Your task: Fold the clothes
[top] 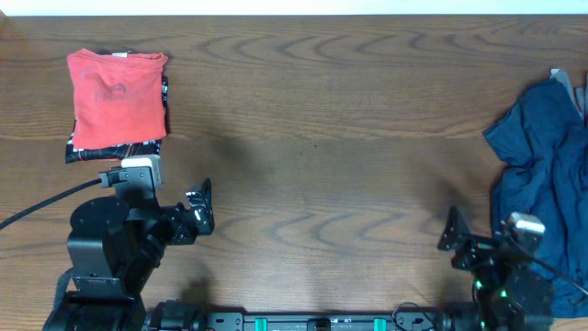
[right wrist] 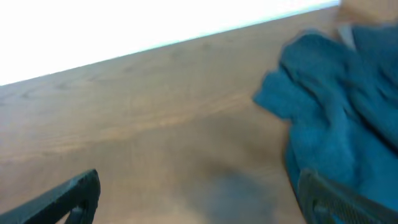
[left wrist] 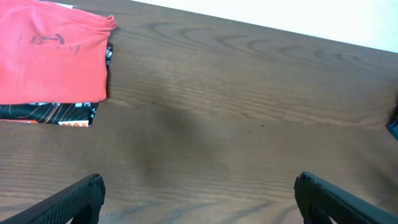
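Clothes sit in two lots. Orange-red T-shirt (top: 118,99) lies folded into a neat rectangle at the far left of the table (top: 322,119). It is stacked on a dark printed garment (top: 110,152) whose edge shows beneath it. I judge this a finished pile, parked away from the working middle. Blue T-shirt (top: 542,156) lies crumpled and unfolded at the right edge, partly out of the overhead view; probably next in line.

Left gripper (top: 202,210) hovers near the front of the table, just short of the folded stack, jaws spread wide with nothing between them. Right gripper (top: 452,232) sits just beside the blue heap, jaws likewise wide apart and empty, touching no cloth as far as I can tell.
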You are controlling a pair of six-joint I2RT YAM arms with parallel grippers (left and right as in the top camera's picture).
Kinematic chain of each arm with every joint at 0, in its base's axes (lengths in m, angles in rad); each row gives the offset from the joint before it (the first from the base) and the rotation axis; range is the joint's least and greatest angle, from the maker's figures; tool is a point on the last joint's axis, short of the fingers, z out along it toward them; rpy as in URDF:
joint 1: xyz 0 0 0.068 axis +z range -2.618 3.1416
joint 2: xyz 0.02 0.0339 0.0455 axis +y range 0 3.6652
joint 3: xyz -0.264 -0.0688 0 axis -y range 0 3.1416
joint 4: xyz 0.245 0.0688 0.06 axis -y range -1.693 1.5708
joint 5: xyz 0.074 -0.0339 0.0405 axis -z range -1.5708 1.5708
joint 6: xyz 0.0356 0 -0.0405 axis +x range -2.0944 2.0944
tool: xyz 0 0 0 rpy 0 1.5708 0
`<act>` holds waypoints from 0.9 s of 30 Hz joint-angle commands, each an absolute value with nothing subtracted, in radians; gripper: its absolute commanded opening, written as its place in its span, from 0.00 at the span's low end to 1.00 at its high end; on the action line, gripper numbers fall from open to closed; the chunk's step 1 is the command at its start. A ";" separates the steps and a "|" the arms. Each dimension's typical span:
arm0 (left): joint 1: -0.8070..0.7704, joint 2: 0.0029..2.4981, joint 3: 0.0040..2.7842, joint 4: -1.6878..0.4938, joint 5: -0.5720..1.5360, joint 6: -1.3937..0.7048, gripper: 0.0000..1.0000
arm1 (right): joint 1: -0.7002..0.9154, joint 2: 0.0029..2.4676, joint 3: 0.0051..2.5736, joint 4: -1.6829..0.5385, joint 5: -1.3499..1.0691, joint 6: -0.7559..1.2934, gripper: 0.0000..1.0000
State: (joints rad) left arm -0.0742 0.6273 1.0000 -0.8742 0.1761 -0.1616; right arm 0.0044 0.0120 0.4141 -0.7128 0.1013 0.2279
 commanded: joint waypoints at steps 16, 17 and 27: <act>-0.075 0.628 0.996 -0.874 0.171 -0.178 0.98 | 0.007 0.005 0.006 -0.073 0.028 0.021 0.99; -0.075 0.628 0.996 -0.874 0.171 -0.178 0.98 | 0.007 0.005 0.006 -0.071 0.029 0.021 0.99; -0.075 0.628 0.996 -0.874 0.171 -0.178 0.98 | 0.007 0.006 0.006 -0.071 0.029 0.021 0.99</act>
State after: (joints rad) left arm -0.0742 0.6273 0.9985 -0.8745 0.1761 -0.1619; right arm 0.0044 0.0113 0.0067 -0.0662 0.0399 0.0395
